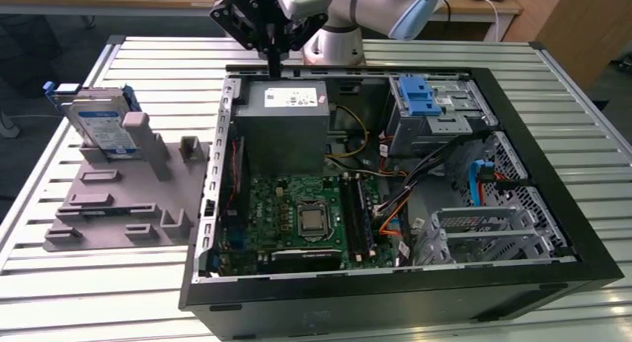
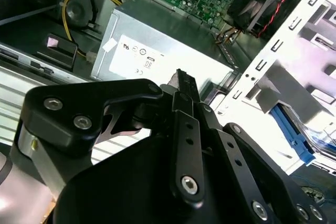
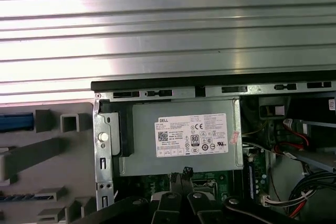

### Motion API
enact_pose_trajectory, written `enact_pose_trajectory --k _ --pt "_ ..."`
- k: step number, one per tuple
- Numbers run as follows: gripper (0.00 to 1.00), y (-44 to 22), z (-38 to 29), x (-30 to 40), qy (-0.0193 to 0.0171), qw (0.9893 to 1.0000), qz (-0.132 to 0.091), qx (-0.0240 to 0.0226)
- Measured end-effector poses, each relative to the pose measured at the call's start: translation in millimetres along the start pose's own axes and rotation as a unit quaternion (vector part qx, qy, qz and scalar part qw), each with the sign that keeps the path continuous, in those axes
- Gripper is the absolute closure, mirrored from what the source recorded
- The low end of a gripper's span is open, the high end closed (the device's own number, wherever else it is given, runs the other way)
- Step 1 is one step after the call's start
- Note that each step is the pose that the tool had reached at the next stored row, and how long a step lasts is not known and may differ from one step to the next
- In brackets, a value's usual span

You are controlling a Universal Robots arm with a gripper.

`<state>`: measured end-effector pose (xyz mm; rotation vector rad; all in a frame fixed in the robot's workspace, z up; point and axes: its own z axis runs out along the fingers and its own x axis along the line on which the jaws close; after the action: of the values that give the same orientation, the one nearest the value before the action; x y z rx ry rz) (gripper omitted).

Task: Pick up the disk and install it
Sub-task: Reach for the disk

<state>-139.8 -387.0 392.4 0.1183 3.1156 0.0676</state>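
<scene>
disk: upright in stand, not yet picked
gripper: narrow, empty, above grey box
installed: no

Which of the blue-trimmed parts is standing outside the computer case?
The disk, upright in the grey holder at the exterior view's left; the blue-latched cage sits inside the case.

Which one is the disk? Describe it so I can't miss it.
Look to the exterior view's left of the open computer case, at the grey fixture. The disk stands on edge at its far end, the only silver slab with a blue-and-white label.
</scene>
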Motion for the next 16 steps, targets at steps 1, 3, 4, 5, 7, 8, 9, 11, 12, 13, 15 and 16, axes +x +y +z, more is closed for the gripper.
enact_pose_trajectory --k 1,3,4,5,7,8,9,11,12,13,15,16 --pt "0.89 0.2 0.3 1.2 0.0007 1.0000 0.000 0.0001" --pt "0.89 0.5 1.1 3.0 0.0023 1.0000 0.000 0.0002" --pt "0.89 0.7 1.4 3.9 0.0034 1.0000 0.000 0.0003" --pt "0.89 0.9 1.7 4.7 0.0042 1.0000 0.000 0.0004" --pt "0.89 1.5 2.2 7.2 0.0052 1.0000 0.000 0.0004" --pt "0.89 2.0 2.3 8.5 0.0052 1.0000 0.000 0.0004" --pt "0.89 2.7 2.4 9.6 0.0053 1.0000 0.000 0.0004" --pt "0.89 3.5 2.5 11.3 0.0053 1.0000 0.000 0.0004" --pt "0.89 3.5 2.5 11.4 0.0053 1.0000 0.000 0.0004" --pt "0.89 3.5 2.5 11.4 0.0053 1.0000 0.000 0.0004" --pt "0.89 3.6 2.5 11.4 0.0053 1.0000 0.000 0.0004" --pt "0.89 3.6 2.5 11.5 0.0053 1.0000 0.000 0.0005"
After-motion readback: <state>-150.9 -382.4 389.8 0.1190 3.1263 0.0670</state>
